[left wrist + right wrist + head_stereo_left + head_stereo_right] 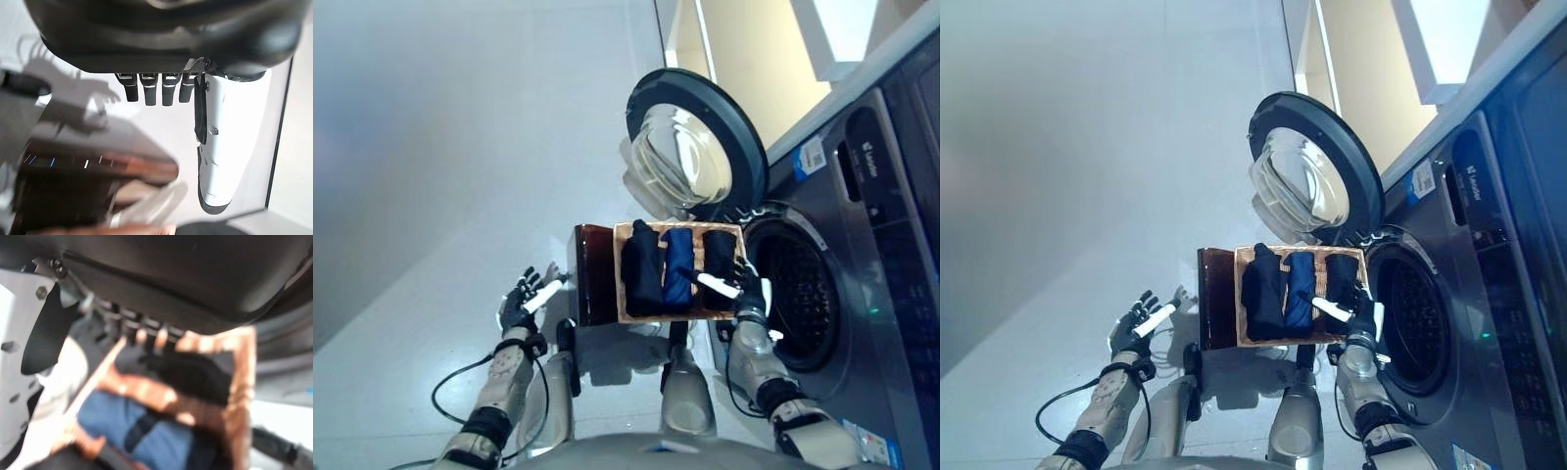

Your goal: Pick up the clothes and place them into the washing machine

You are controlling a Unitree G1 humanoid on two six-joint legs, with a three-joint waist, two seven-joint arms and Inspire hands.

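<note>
Bright daylight floods the pale floor (460,147); hard shadows sit lower centre, and the right wrist view's badly blurred.

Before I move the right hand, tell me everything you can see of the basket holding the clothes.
The basket is a shallow rectangular tray that looks woven, light brown. It sits in front of the open washing machine, below the round door, with a dark brown box against its left side. Inside lie three rolled clothes side by side: a dark navy one, a blue one, a black one. The right hand is at its right edge, over the black roll.
</note>
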